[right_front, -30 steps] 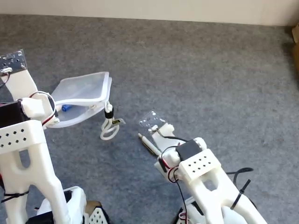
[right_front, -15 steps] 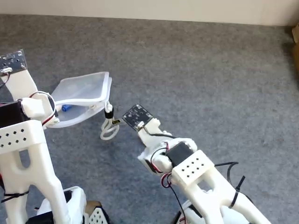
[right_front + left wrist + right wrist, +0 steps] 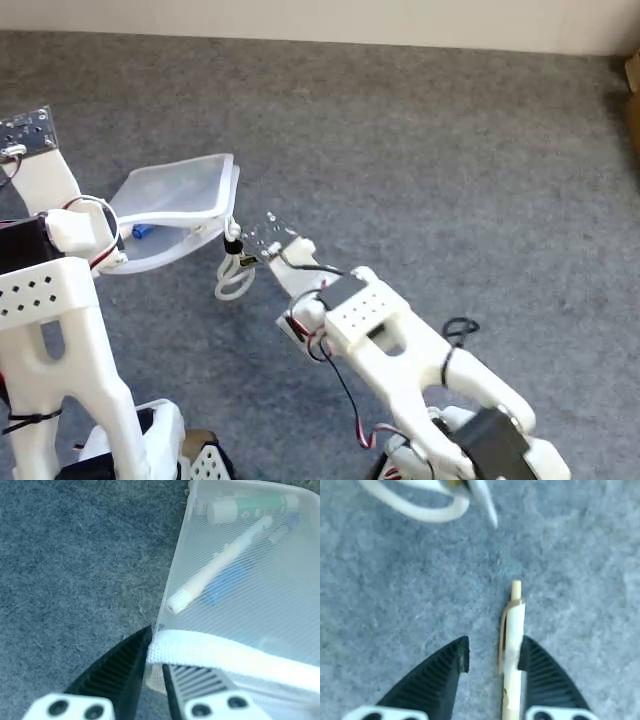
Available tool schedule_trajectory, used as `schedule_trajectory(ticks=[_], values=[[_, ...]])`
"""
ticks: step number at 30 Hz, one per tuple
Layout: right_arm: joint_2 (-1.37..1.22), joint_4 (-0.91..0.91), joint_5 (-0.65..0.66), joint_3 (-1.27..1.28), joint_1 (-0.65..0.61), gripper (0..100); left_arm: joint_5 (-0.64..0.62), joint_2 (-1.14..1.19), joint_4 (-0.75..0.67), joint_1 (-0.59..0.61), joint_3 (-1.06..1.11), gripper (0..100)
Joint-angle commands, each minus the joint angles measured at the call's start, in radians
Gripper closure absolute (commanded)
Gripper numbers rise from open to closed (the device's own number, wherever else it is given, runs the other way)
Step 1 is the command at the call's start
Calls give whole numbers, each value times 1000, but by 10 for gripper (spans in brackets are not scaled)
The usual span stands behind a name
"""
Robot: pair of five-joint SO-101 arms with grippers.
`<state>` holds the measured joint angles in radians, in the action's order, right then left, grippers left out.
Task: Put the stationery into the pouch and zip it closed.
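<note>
Pouch (image 3: pixel 175 195) sits out at nine o'clock on the grey carpet (image 3: pixel 450 150), its mouth apparently open toward six. Its white cord loop (image 3: pixel 233 280) lies off the five o'clock corner. The right arm (image 3: pixel 380 330) angles in from five o'clock, its head just beside that loop. There's bare carpet from twelve round to three, so plenty of swinging room. The tight spot is between the loop and the pouch mouth.

Over to the left wrist view: the left gripper (image 3: pixel 155 650) is pinched tight on the pouch's white zip band (image 3: pixel 225 652). Good place for it, since the mesh looks thin, light and floppy, and the band is the one firm part. Inside lie a glue stick (image 3: pixel 250 505), a white marker (image 3: pixel 220 565) and a blue item (image 3: pixel 225 582).

Right wrist view now: the right gripper (image 3: pixel 492 652) has its jaws spread with nothing clamped. The cream pen (image 3: pixel 514 630) lies on the carpet, touching one jaw's inner face. It looks slim, smooth and light, apt to roll, so it's best pinched across mid-barrel. The loop lies near and could snag.
</note>
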<state>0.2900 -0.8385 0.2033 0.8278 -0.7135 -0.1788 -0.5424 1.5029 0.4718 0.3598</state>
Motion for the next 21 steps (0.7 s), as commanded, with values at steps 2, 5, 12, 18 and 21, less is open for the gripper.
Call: schedule_trajectory(ticks=[2, 5, 12, 18, 21], values=[[-82, 16, -12, -117, 16, 910, -11, 12, -20, 15, -2, 994], [-140, 16, -12, -143, 48, 910, -11, 12, -20, 15, -1, 994], [-183, 15, -12, -160, 73, 910, -11, 12, -20, 15, -1, 994], [-183, -44, -12, -186, 73, 910, -11, 12, -20, 15, -1, 994], [-183, -156, -12, -272, 74, 910, -11, 12, -20, 15, -1, 994]])
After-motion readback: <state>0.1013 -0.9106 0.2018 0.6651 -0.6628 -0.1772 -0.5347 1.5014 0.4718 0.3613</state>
